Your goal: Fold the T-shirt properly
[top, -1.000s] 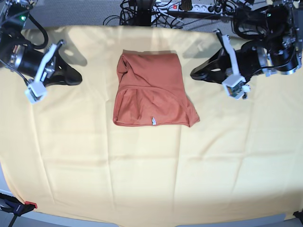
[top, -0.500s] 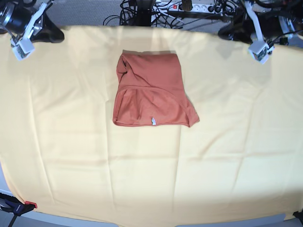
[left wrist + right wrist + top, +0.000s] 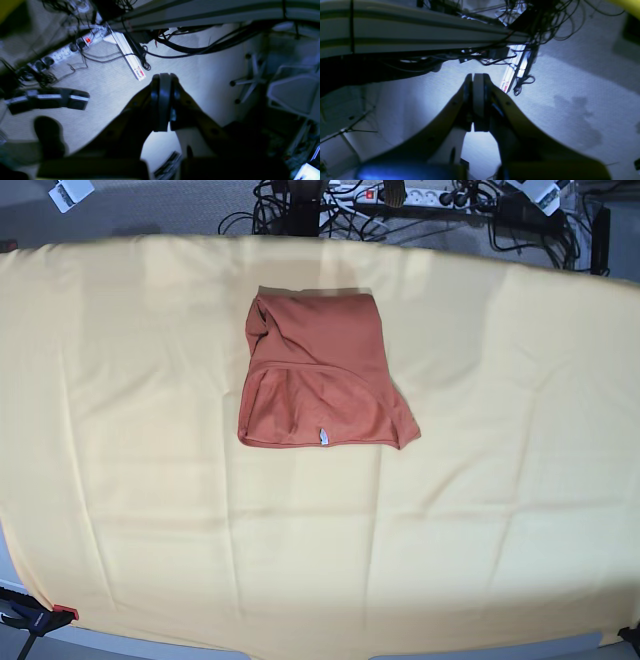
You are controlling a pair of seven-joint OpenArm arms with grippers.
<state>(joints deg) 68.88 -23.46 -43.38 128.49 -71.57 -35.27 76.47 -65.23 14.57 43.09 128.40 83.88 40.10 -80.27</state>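
Lying folded on the yellow cloth (image 3: pixel 180 510) that covers the tabletop, the T-shirt (image 3: pixel 318 375) sits a little toward the far side, roughly centred left to right, and you only get it from the base view. From there you see it as a compact rust-orange block, its far edge fairly straight, its near right corner flaring out past the rest, and a small white tag (image 3: pixel 325 437) showing at the near hem. Nothing touches it.

Of the arms, that same view gives you only white scraps at the far edge: one at the far left corner, one at the far right beside the power strip (image 3: pixel 400 194) and tangled cables (image 3: pixel 290 200).

Your wrist views show none of the shirt. Instead, the left gripper (image 3: pixel 163 100) appears clenched, its two pads pressed flat together with nothing between them, held over grey floor with a white power strip (image 3: pixel 72 47), black cables and a chair base (image 3: pixel 250 80) off to the right. The right gripper (image 3: pixel 476 100) is likewise closed on itself and empty, with a pale rail (image 3: pixel 407 25) and a knot of wiring (image 3: pixel 540 20) beyond it, plus a sliver of yellow at the top right corner.
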